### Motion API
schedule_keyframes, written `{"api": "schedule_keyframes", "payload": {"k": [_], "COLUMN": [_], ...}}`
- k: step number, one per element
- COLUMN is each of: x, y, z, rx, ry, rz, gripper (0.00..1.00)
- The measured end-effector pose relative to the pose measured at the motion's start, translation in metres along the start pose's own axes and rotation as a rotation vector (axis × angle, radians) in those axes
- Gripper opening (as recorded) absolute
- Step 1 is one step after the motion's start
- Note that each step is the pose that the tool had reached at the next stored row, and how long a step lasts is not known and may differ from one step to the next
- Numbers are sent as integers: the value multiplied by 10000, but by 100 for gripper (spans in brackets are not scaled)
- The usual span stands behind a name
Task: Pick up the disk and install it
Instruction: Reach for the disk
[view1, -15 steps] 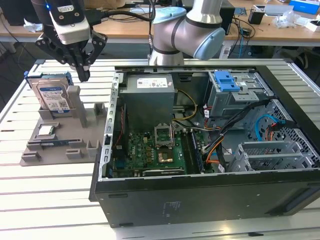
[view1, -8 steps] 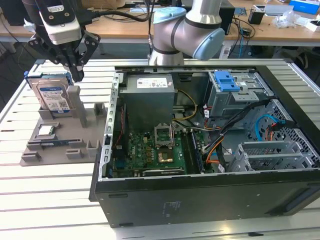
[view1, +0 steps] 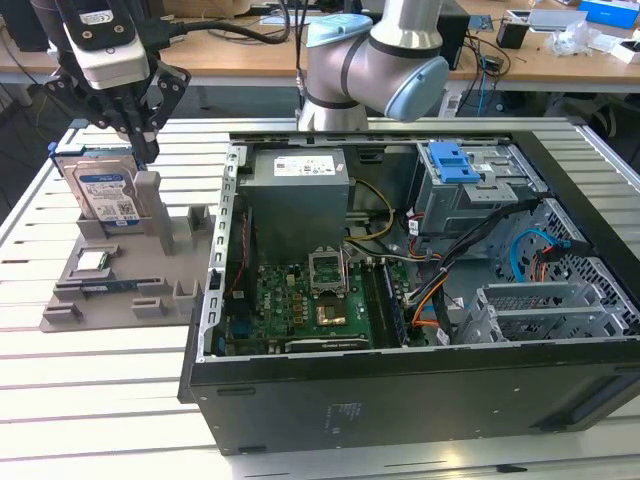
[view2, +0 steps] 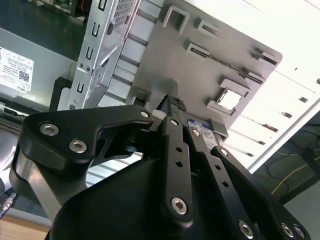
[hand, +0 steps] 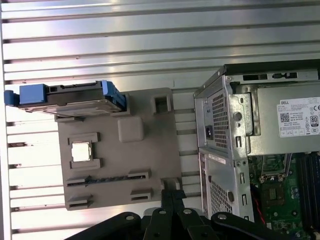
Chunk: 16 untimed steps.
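The disk (view1: 103, 190) is a silver drive with a blue-and-white label in a blue carrier. It stands on edge in a slot at the far end of the grey fixture plate (view1: 120, 300), at the exterior view's left. The first wrist view shows the disk (hand: 70, 97) edge-on along one end of the plate (hand: 150, 150). My gripper (view1: 143, 148) hangs just above the disk's top corner, near a grey post, not touching it. Both wrist views show the gripper (view2: 175, 102) (hand: 171, 187) shut, its black fingers pressed together with nothing between them.
A small square processor chip (hand: 81, 151) lies in a pocket of the plate. The open computer case (view1: 400, 380) sits at the exterior view's right, with the power supply (view1: 298, 190), motherboard (view1: 310, 300) and a drive cage with a blue latch (view1: 452, 160). The slatted table (view1: 100, 400) lies beneath.
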<state>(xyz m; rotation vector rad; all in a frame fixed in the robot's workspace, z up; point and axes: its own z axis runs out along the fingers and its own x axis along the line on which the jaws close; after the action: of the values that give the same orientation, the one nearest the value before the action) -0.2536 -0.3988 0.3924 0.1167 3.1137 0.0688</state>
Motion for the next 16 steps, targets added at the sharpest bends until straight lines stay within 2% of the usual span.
{"api": "schedule_keyframes", "payload": {"k": [9,16], "x": [161,259], "y": [-12,-19], "z": [-3,-5], "rx": [-1,-1], "ry": [0,0], "rz": [-1,0], "gripper": [11,11]}}
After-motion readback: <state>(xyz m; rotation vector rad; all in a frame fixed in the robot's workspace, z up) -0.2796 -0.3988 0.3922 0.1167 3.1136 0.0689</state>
